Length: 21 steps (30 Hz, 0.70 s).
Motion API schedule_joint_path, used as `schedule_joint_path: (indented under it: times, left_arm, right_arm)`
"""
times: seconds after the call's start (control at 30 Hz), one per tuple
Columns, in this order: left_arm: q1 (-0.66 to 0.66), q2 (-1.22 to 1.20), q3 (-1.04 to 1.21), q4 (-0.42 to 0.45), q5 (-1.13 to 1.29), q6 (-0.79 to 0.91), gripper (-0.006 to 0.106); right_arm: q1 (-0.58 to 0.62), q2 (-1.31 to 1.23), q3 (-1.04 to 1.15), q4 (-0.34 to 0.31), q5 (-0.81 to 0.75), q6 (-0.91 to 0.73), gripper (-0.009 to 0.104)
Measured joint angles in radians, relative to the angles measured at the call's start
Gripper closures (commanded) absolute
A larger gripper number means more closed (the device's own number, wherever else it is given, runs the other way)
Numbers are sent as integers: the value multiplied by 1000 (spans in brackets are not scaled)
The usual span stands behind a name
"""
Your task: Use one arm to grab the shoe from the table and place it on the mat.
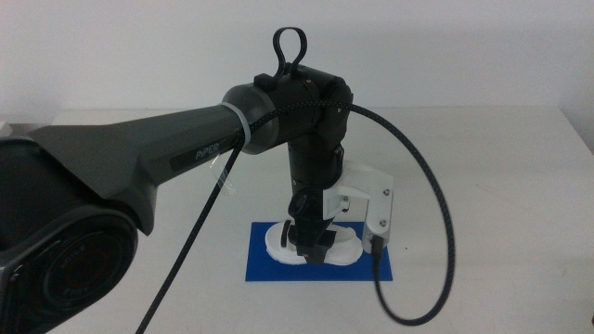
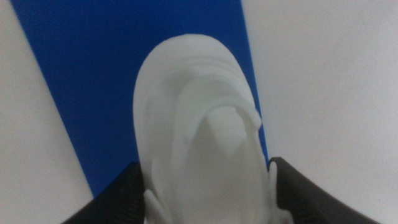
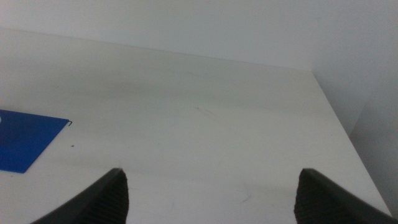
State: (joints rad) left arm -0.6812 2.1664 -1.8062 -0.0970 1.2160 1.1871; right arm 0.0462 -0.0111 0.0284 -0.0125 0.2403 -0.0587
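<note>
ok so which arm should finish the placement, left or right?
Left. The left gripper is down over the mat, jaws closed on the shoe, which sits above the blue. It probably only needs to release. The right gripper is open over bare table, off the mat.

Even, bright, diffuse light with only soft, faint shadows. The shoe [image 2: 199,155] is blurred, out of focus at close range. The white surface [image 3: 205,124] looks washed out, nearly featureless.
</note>
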Motion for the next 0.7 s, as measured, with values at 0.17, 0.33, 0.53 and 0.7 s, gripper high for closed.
schedule_joint_path:
  times: [0.17,0.33,0.53,0.7]
  left_arm:
    - [0,9,0,0,0,-128,102]
    - [0,11,0,1,0,-151,102]
    - [0,14,0,9,0,-78,102]
    - [0,16,0,9,0,-43,101]
  right_arm:
    - [0,0,0,0,0,0,17]
    - [0,0,0,0,0,0,17]
    - [0,0,0,0,0,0,17]
    - [0,0,0,0,0,0,17]
